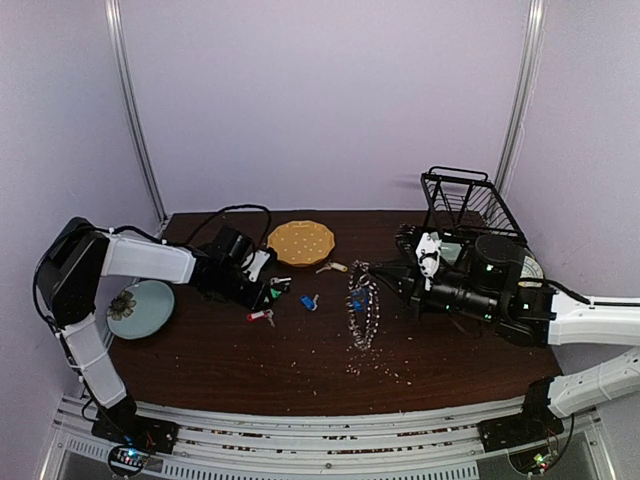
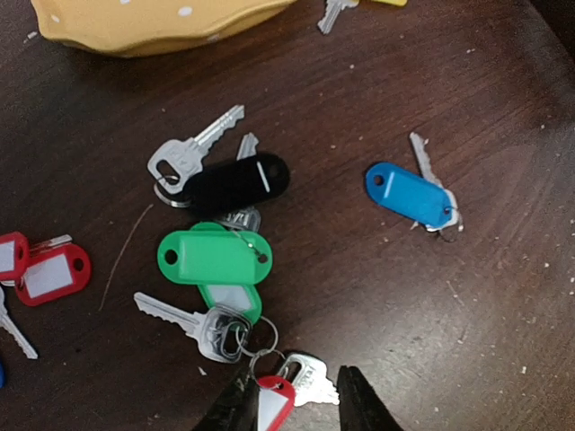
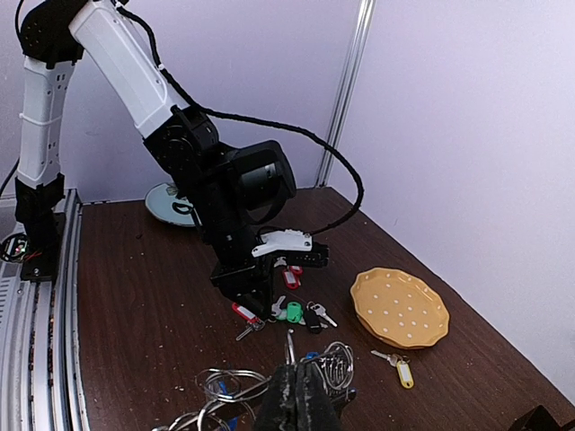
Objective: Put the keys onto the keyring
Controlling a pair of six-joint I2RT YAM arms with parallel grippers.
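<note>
Several keys lie loose on the dark table between the arms: a green-tagged one (image 2: 214,256), a black-tagged one (image 2: 238,184), a blue-tagged one (image 2: 409,193) and a red-tagged pair (image 2: 49,269). My left gripper (image 2: 301,409) is open, low over the table, its jaws either side of a red-tagged key (image 2: 274,404). My right gripper (image 3: 296,395) is shut on the wire of the keyring (image 1: 362,310) and holds it upright on edge, mid-table. The keyring is fringed with small metal rings. A yellow-tagged key (image 1: 335,266) lies apart by the plate.
A yellow-orange dotted plate (image 1: 300,240) sits at the back behind the keys. A pale round dish (image 1: 140,308) lies at the left edge under the left arm. A black wire basket (image 1: 470,205) stands at the back right. Crumbs dot the table.
</note>
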